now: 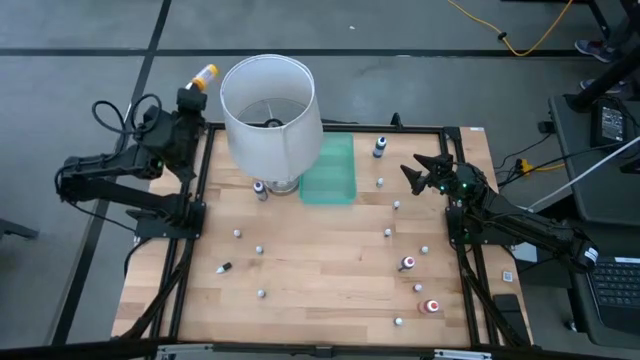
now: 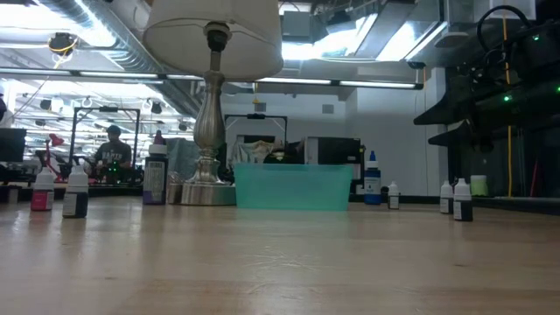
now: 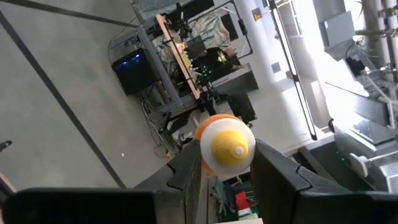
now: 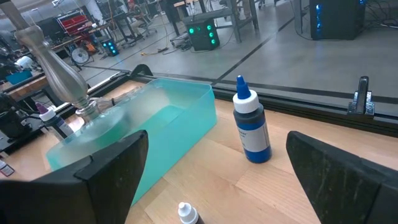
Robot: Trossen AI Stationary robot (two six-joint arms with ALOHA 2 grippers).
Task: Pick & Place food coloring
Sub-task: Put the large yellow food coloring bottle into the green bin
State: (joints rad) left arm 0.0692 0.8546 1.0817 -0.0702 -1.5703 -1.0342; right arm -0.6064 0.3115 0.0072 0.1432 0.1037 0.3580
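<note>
The food coloring is a set of tiny white-capped bottles scattered upright over the wooden table (image 1: 320, 270), among them two red ones (image 1: 407, 264) (image 1: 431, 306). One yellow-orange bottle (image 1: 206, 75) is up off the table beyond its far left corner, with my left gripper (image 1: 193, 90) shut on it. My right gripper (image 1: 425, 172) waits open at the table's right side, aimed at a larger blue bottle (image 4: 252, 127), with nothing between its fingers. My left gripper pinches the yellow-orange bottle's body (image 3: 211, 167) between its two fingers (image 3: 186, 171). The bottle lies along the fingers, its bottom end (image 3: 227, 147) sticking out past the fingertips. It is lifted clear, lying about level, over the floor beyond the table's far left corner.
A white lampshade (image 1: 270, 110) on a metal lamp base (image 2: 208, 122) stands at the far middle. A translucent green tray (image 1: 330, 170) lies beside it, with a dark bottle (image 1: 260, 188) near the lamp foot. A black frame (image 1: 200, 180) rims the table.
</note>
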